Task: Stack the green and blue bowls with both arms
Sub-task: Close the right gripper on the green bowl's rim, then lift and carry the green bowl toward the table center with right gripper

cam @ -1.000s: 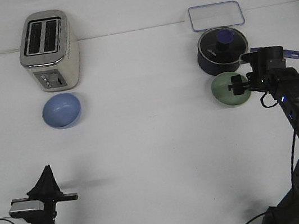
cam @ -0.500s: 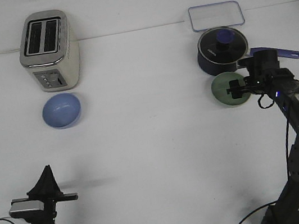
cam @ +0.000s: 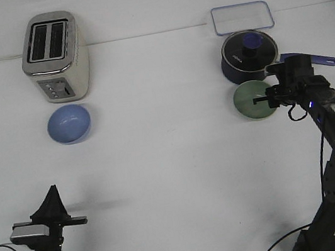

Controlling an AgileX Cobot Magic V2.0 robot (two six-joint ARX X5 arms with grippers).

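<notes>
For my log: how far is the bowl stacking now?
Nothing is stacked yet. The right tool is at the green bowl, by the saucepan; a grip cannot be confirmed. The blue bowl sits untouched near the toaster. The left tool is idle.

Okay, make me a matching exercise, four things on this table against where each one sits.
Things:
1. pale green bowl
2. periwinkle blue bowl
3. dark navy saucepan
4. clear rectangular lid

Places:
A. just in front of the cream toaster
B. far right, by the wall
C. at the right gripper
D. between lid and green bowl

Pairs: 1-C, 2-A, 3-D, 4-B
</notes>
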